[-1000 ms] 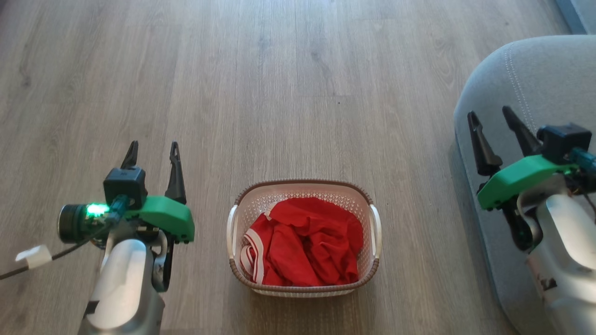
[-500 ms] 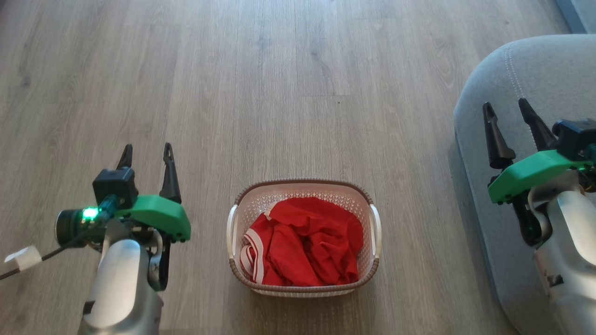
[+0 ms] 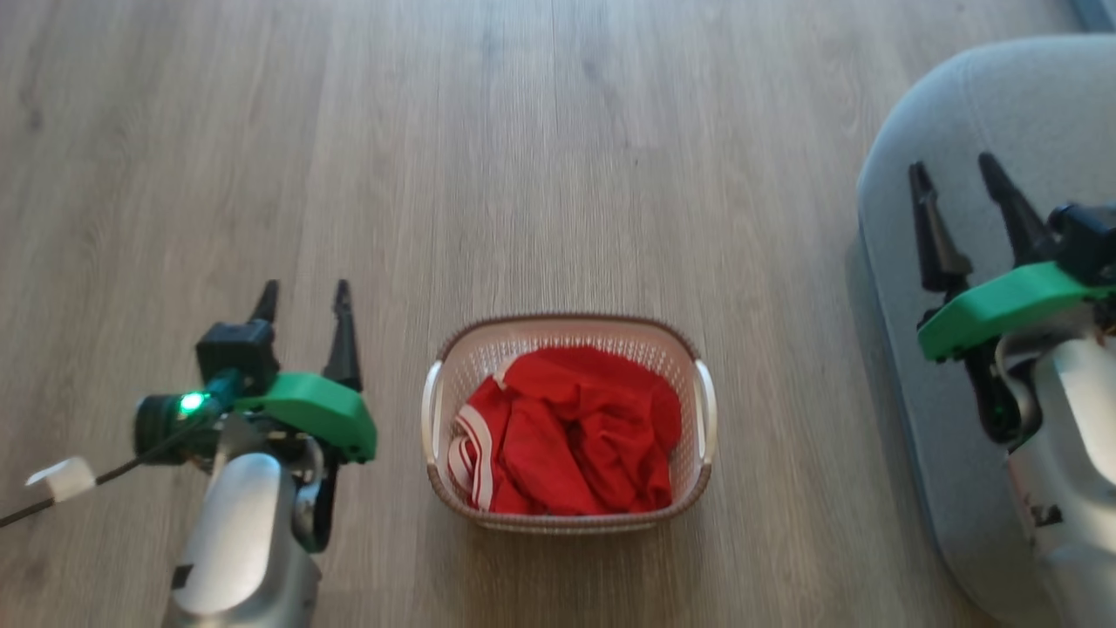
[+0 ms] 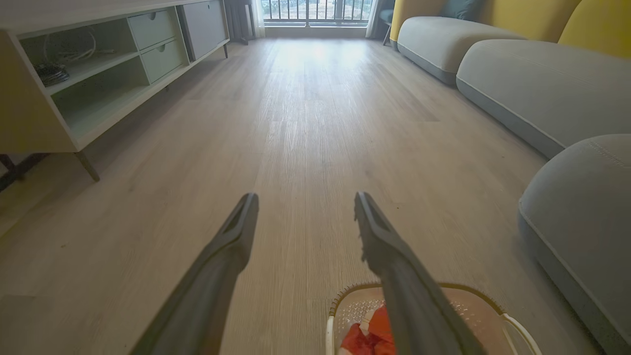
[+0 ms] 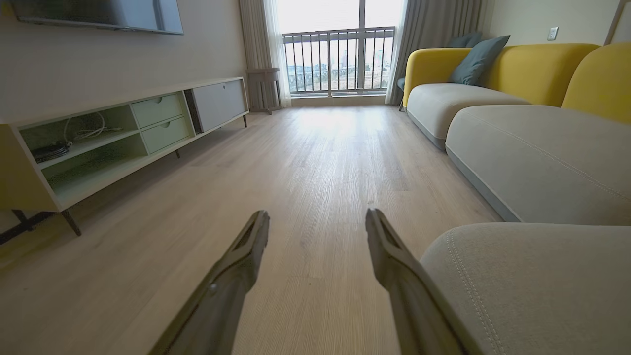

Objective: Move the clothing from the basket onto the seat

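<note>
The red clothing [image 3: 571,432] with white striped trim lies bunched in the cream basket [image 3: 702,410] on the wood floor, low in the middle of the head view. My left gripper [image 3: 305,295] hangs open and empty to the basket's left. Over the rounded edge of the grey seat [image 3: 1003,105] at the right, my right gripper [image 3: 952,166] stands open and empty. In the left wrist view the basket [image 4: 473,303] and a bit of red clothing [image 4: 367,335] show at the bottom, behind my right-hand finger. The right wrist view has the seat [image 5: 532,286] at its lower right.
A low open-shelved cabinet [image 5: 98,143] runs along the wall on one side. More grey cushions with yellow backs [image 5: 517,93] line the other side. Bare wood floor [image 3: 523,174] stretches ahead towards a balcony door.
The whole head picture has shifted, so the camera has moved. Against the basket, my left gripper sits slightly lower and nearer; my right gripper has gone up and to the right over the seat.
</note>
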Controlling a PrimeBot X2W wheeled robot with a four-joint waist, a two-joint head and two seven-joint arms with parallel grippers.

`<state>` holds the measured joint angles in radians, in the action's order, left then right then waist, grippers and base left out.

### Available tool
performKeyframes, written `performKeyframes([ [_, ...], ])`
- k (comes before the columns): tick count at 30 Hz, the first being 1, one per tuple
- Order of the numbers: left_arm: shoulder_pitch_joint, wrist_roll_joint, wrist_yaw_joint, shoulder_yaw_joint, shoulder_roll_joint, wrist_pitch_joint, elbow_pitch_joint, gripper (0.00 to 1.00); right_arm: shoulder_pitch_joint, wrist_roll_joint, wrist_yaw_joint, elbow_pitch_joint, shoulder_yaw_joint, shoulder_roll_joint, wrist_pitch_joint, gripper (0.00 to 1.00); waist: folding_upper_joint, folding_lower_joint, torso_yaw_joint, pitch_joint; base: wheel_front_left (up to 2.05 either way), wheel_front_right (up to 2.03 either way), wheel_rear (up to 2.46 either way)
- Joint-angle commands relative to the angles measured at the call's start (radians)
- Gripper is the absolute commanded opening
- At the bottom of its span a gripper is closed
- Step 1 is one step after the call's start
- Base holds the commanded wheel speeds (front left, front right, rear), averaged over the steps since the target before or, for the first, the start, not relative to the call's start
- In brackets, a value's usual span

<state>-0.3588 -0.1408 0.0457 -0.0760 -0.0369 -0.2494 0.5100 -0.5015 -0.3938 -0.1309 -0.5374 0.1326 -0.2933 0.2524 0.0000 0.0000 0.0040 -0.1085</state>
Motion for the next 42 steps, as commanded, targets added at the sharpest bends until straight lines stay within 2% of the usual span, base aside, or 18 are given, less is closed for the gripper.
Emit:
performKeyframes([
  [1, -0.056, -0.015, 0.001, 0.010, -0.014, -0.012, -0.027, 1.00, -0.036, -0.007, 0.000, 0.048, 0.005, -0.019, 0.009, 1.00, 0.0000, 0.0000, -0.001, -0.042, 0.00, 0.00, 0.00],
  [11, -0.105, -0.118, 0.056, -0.159, -0.013, -0.012, -0.069, 1.00, -0.101, -0.034, 0.000, 0.186, -0.023, -0.065, 0.009, 1.00, 0.0000, 0.0000, -0.014, -0.251, 0.00, 0.00, 0.00],
  [22, -0.215, -0.198, 0.138, -0.368, -0.013, -0.012, -0.072, 1.00, -0.171, -0.074, 0.000, 0.348, -0.040, -0.123, 0.009, 1.00, 0.0000, 0.0000, -0.051, -0.513, 0.00, 0.00, 0.00],
  [28, -0.345, -0.239, 0.162, -0.539, -0.013, -0.012, 0.028, 1.00, -0.224, -0.093, 0.000, 0.401, -0.021, -0.162, 0.009, 1.00, 0.0000, 0.0000, -0.080, -0.659, 0.00, 0.00, 0.00],
  [31, -0.408, -0.233, 0.167, -0.616, -0.013, -0.012, 0.097, 1.00, -0.246, -0.102, 0.000, 0.422, -0.010, -0.149, 0.009, 1.00, 0.0000, 0.0000, -0.105, -0.708, 0.00, 0.00, 0.00],
  [39, -0.609, -0.194, 0.150, -0.805, -0.013, -0.012, 0.387, 1.00, -0.313, -0.115, 0.000, 0.491, 0.043, -0.119, 0.009, 1.00, 0.0000, 0.0000, -0.189, -0.809, 0.00, 0.00, 0.00],
  [42, -0.674, -0.190, 0.150, -0.865, -0.013, 0.019, 0.477, 1.00, -0.329, -0.116, 0.000, 0.515, 0.057, -0.100, 0.009, 1.00, 0.0000, 0.0000, -0.217, -0.839, 0.00, 0.00, 0.00],
])
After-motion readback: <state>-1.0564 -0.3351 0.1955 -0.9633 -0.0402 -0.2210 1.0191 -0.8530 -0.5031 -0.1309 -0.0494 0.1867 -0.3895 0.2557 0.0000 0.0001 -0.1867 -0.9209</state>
